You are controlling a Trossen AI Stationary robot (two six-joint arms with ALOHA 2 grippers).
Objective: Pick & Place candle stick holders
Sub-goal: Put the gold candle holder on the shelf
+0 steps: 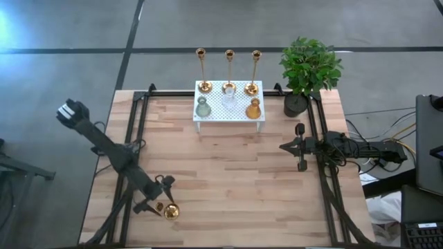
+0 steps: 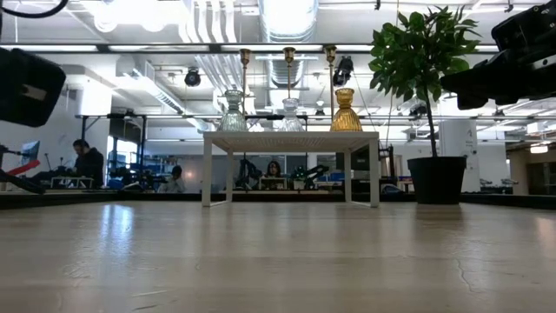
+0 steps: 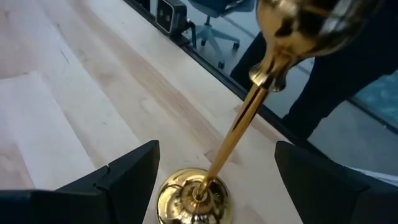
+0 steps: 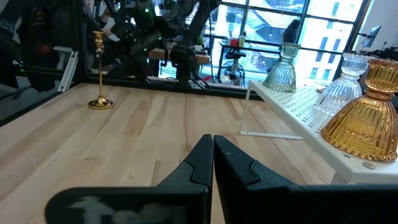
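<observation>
Currently straddling the lone candle stick holder (image 3: 239, 127) with the left end effector (image 3: 214, 174) at the near left corner of the surface (image 1: 228, 180), fingers (image 3: 127, 177) spread wide on either side of the stem and touching nothing yet. Standing upright there, close to the front edge, well apart from everything else. Judging it as rigid polished metal, fairly light but top-tall and easy to tip, with a slick, narrow stem likely to slide or swing between the pads. Favouring a hold low on the stem, just above the base, squeezing squarely so the round shaft is not squirting sideways; avoiding the small top cup, where any nudge would be levering the whole piece over. Expecting a straight lift before any travel. Farther in, idling over the right side of the surface with the right end effector (image 4: 213, 146), fingers pressed together and carrying nothing. Beyond that, showing a white stand (image 1: 228, 116) at the far edge, bearing a greenish glass piece (image 1: 202, 107), a clear one (image 1: 229, 100) and an amber one (image 1: 253, 108) along its front. Lining up three more candle stick holders (image 1: 229, 69) in a row behind those. Finishing with a potted plant (image 1: 309, 66) just beside the stand at the far right corner.
</observation>
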